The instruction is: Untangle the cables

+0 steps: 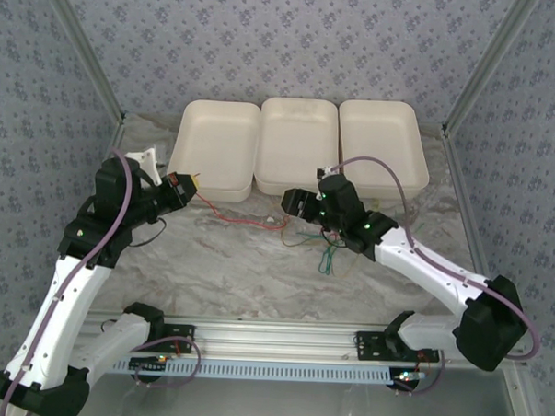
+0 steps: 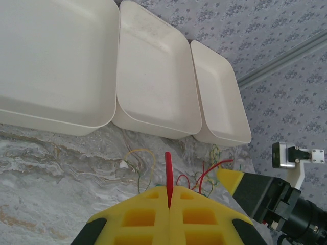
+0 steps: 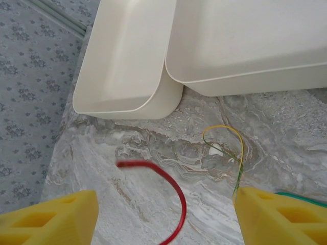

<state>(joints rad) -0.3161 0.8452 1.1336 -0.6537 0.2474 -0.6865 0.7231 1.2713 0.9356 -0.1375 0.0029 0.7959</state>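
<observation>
Checking top view: three white trays (image 1: 297,140) sit side by side at 12 o'clock on the marbled table (image 1: 210,270), rims touching.

Cables (image 1: 308,239): loose tangle lies on the table near centre, just at 6 o'clock of the middle tray. A red cable (image 1: 240,216) runs from the tangle toward 9 o'clock, up to the left gripper (image 1: 188,187). A green cable (image 1: 326,261) trails off the tangle toward 6 o'clock.

L gripper: sits at approx 10 o'clock of the tangle, just in front of the left tray's near wall. L wrist view shows the yellow fingers (image 2: 138,217) pressed together with the red cable (image 2: 168,176) pinched in the seam, its end standing up above the pads. Beyond it, a thin yellow loop and more red loops lie on the table before the trays.

R gripper (image 1: 296,204): at 12 o'clock of the tangle, close to the middle tray's near edge. R wrist view shows the yellow fingers (image 3: 56,217) spread wide, nothing between them gripped. A red strand arcs over the table in the gap; whether it touches either pad, can't tell. A yellow-green cable (image 3: 232,148) loops at approx 1 o'clock of the gap, running down to the finger on that side.
</observation>
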